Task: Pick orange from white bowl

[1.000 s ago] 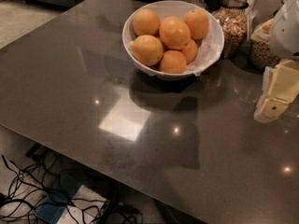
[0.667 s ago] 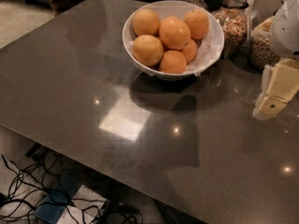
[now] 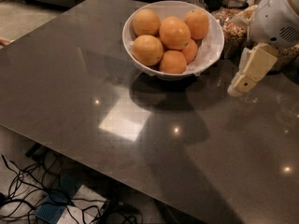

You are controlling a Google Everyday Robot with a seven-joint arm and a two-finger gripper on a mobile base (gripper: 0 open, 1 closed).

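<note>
The white bowl (image 3: pixel 211 48) stands at the back of the dark table, lined with crumpled white paper. It holds several oranges (image 3: pixel 174 32), piled to the rim. My gripper (image 3: pixel 247 73) is cream-coloured and hangs from the white arm (image 3: pixel 276 14) at the right. It hovers well above the table, to the right of the bowl and a short way from its rim. It holds nothing that I can see.
Glass jars of grain (image 3: pixel 232 22) stand behind and to the right of the bowl, partly behind my arm. The dark glossy table (image 3: pixel 93 78) reaches left and forward to its edge. Cables (image 3: pixel 56 195) lie on the floor below the front edge.
My gripper has moved left and slightly back, closer to the bowl's right side. The bowl and oranges have not moved.
</note>
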